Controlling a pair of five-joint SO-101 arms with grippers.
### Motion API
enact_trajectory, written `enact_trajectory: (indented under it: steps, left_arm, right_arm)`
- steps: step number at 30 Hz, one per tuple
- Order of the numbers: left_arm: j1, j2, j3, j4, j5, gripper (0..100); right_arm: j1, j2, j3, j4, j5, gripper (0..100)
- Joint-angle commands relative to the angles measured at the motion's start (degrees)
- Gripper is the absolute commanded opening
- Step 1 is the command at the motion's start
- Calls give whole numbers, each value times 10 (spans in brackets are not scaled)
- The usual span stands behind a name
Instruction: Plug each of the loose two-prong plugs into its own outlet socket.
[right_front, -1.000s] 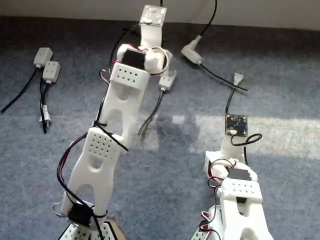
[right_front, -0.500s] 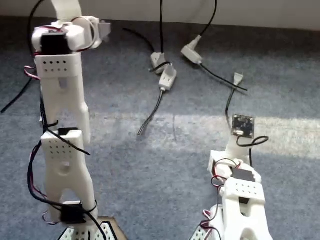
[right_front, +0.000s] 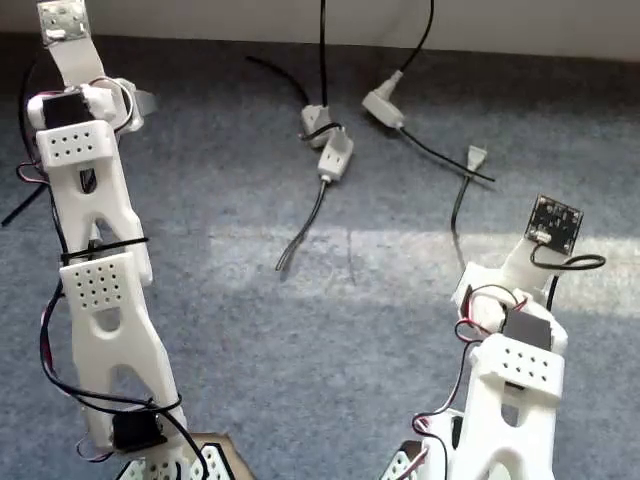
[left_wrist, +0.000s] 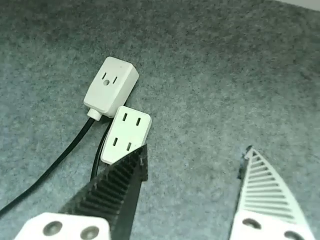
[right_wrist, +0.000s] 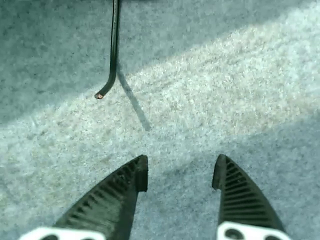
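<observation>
Two white outlet sockets lie side by side on the grey carpet, one with three holes (left_wrist: 111, 86) and one with two pairs of slots (left_wrist: 126, 135), each on a black cable. My left gripper (left_wrist: 195, 152) hangs open just above them, its dark finger (left_wrist: 122, 177) beside the slotted socket. The left arm (right_front: 85, 200) stretches to the far left corner. At the middle back a plug (right_front: 315, 120) sits against a socket (right_front: 336, 155). To the right lie a white socket with a plug in it and a small loose plug. My right gripper (right_wrist: 181, 162) is open over bare carpet.
A black cable's loose end (right_wrist: 113, 55) lies on the carpet ahead of the right gripper. The right arm (right_front: 515, 370) stands at the front right. Cables run from the back wall (right_front: 323, 50). Open carpet lies between the two arms (right_front: 330, 340).
The left arm swung from the middle plug-and-socket pair to the far left, over the two sockets. The right arm's wrist shifted slightly to the right.
</observation>
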Motion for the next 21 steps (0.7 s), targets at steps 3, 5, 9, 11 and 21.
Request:
enact_trajectory:
  steps: [3, 5, 9, 11, 21]
  left_arm:
    - [-3, 51, -7, -99, -16, 298]
    - [0, 72, -7, -120, -49, 298]
    - [-6, 111, -7, -160, -62, 298]
    - [-17, 123, -7, -177, -63, 298]
    - [-66, 131, -7, -190, -66, 298]
  right_arm:
    - [-40, -8, 111, -129, -17, 220]
    - [-52, -9, 152, -173, -16, 220]
    - [-76, -9, 168, -184, -14, 220]
    - [-77, -9, 168, -185, -14, 220]
    - [-79, -6, 168, -185, -13, 220]
